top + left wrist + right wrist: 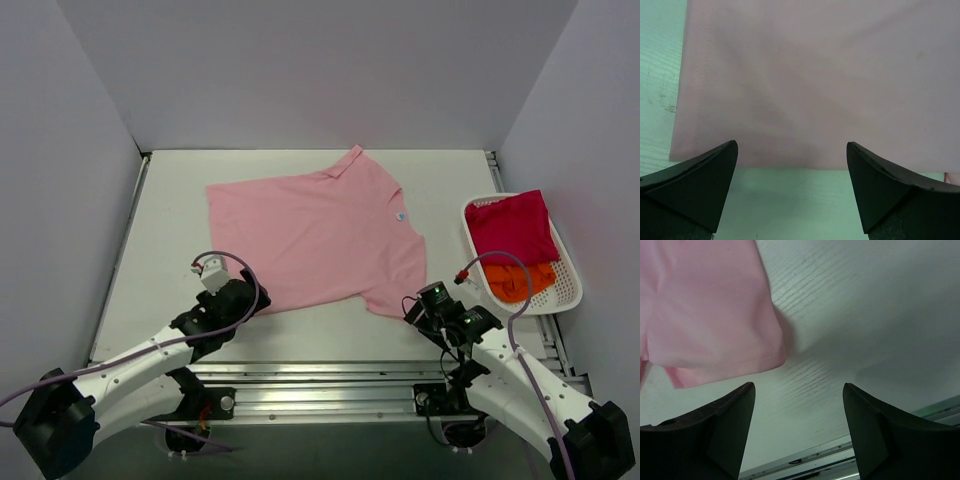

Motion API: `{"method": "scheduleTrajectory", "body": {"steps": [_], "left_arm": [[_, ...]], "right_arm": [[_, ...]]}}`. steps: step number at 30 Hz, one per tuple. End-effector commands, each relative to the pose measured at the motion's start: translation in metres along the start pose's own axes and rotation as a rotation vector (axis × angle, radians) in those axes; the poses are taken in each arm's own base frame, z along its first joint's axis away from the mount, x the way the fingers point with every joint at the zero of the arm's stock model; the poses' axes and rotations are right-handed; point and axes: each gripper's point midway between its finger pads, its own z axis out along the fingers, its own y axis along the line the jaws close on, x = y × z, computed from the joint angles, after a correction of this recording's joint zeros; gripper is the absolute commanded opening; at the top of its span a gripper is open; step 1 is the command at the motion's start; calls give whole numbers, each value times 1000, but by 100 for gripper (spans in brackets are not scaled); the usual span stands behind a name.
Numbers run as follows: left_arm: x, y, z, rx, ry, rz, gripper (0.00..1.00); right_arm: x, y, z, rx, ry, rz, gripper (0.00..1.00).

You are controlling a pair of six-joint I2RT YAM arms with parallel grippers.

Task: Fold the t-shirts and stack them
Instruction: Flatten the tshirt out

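Observation:
A light pink t-shirt (315, 235) lies spread flat on the white table (160, 230). My left gripper (255, 300) is open and empty just before the shirt's near left hem; the wrist view shows the hem edge (805, 100) across the gap between my jaws. My right gripper (415, 305) is open and empty next to the shirt's near right sleeve (705, 315), over bare table. A magenta-red t-shirt (510, 228) and an orange t-shirt (520, 282) lie in a white basket (570, 290) at the right.
Grey walls close in the table on the left, back and right. A metal rail (330, 385) runs along the table's near edge, and it also shows in the right wrist view (840, 455).

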Motion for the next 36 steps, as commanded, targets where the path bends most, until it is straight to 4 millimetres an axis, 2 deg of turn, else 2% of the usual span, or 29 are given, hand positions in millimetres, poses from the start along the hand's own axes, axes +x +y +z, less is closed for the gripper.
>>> {"method": "scheduleTrajectory", "body": {"steps": [1, 12, 16, 18, 21, 22, 27, 35, 36], "left_arm": [[-15, -12, 0, 8, -55, -37, 100], [-18, -8, 7, -20, -84, -26, 99], [-16, -7, 11, -31, -88, -20, 99], [-15, -7, 14, -39, -86, -14, 99], [-15, -6, 17, -50, -88, -11, 99], [-15, -7, 18, -51, -90, -12, 99], [-18, -3, 17, -58, -106, -19, 99], [-14, 12, 17, -126, -104, -52, 100], [-10, 19, 14, -159, -83, -42, 100]], "right_arm": [[1, 6, 5, 1, 1, 9, 66], [-17, 30, 22, 6, -61, -4, 64], [-19, 37, 28, 13, -61, -24, 51], [-20, 41, 31, 8, -62, -28, 47], [-20, 44, 35, 9, -62, -40, 31], [-19, 45, 35, 4, -58, -43, 22], [-19, 47, 37, -3, -56, -57, 0], [-19, 49, 38, -2, -54, -66, 0], [-19, 49, 38, -3, -53, -69, 0]]}}
